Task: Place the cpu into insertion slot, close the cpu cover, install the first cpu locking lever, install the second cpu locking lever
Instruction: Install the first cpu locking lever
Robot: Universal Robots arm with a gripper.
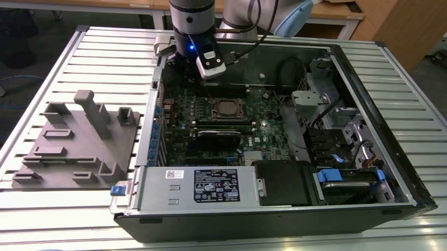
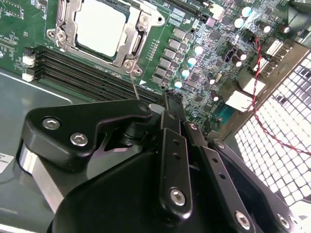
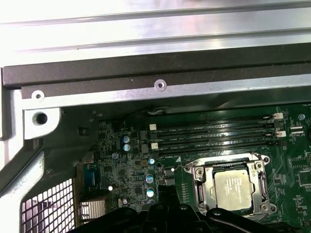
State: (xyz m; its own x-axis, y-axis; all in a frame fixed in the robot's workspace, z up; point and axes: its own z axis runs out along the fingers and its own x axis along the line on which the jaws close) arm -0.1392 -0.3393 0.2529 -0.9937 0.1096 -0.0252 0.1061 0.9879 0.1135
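The exterior view takes in the whole open computer case [image 1: 391, 125] on the slatted table [image 1: 63, 57], with 1 grey fixture block [image 1: 77, 141] well apart from the gripper [image 1: 202, 78]. Both wrist views show the socket close up, which the exterior view leaves small.

The second wrist view shows 1 thin locking lever [image 2: 133, 80] standing up from the socket corner, its upper end just beside the gripper's black linkage. The fingers [image 2: 167, 104] look drawn together, with nothing seen between them.

The cpu [image 2: 99, 26] is a flat square chip with a pale silvery top. It sits in the insertion slot [image 2: 63, 34], just ahead of the gripper and below it. The cpu cover [image 2: 133, 39] lies flat around its edges.

The first wrist view shows 1 cpu [image 3: 236, 189] and 4 long memory slots [image 3: 214, 136] beyond it.
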